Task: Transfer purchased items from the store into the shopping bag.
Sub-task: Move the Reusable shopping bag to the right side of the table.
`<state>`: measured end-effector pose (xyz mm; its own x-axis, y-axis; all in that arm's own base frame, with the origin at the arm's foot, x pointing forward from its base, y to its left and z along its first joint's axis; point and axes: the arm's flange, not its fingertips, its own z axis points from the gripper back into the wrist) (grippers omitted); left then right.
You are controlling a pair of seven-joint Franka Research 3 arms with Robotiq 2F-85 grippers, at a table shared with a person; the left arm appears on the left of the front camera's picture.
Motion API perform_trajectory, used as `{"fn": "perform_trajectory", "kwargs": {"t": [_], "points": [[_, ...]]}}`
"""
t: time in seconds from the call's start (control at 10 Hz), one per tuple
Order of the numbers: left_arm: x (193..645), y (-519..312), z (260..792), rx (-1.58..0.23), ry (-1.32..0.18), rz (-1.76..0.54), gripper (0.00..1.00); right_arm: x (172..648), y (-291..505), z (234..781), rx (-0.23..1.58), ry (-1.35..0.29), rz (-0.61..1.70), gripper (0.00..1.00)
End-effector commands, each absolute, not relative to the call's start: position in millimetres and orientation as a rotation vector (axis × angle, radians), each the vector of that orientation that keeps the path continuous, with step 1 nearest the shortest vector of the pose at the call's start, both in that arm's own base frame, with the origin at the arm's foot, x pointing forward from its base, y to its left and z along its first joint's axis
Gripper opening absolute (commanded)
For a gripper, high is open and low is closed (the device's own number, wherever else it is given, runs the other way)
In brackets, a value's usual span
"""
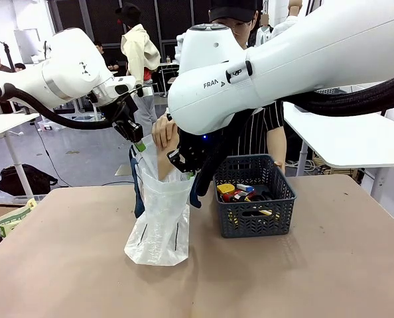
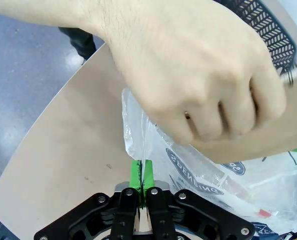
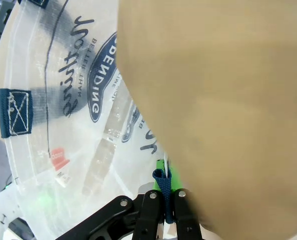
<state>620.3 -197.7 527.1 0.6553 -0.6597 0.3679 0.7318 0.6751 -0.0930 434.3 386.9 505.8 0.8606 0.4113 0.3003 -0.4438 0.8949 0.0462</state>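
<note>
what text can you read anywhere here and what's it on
"FRAN", rest hidden: right arm
"SPENDING": oval logo on the shopping bag
"BETTER THAN": same logo
Unreadable: script lettering on the bag
Too small: labels on items in the basket

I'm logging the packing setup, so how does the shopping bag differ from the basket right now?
The shopping bag is translucent white and soft; the basket is dark grey, rigid lattice. The shopping bag is held up by the left gripper and right gripper; the basket stands unaided. Both rest on the table.
</note>
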Motion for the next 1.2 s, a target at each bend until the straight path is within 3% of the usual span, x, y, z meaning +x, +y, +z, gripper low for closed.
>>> {"fn": "perform_trajectory", "kwargs": {"t": [0.0, 1.1], "points": [[615.7, -194.4, 527.3, -0.235, -0.327, -0.791, 0.00, 433.2, 386.5, 507.4, 0.117, -0.291, 0.447, 0.00], [615.7, -194.4, 527.3, -0.235, -0.327, -0.791, 0.00, 433.2, 386.5, 507.4, 0.117, -0.291, 0.447, 0.00]]}}
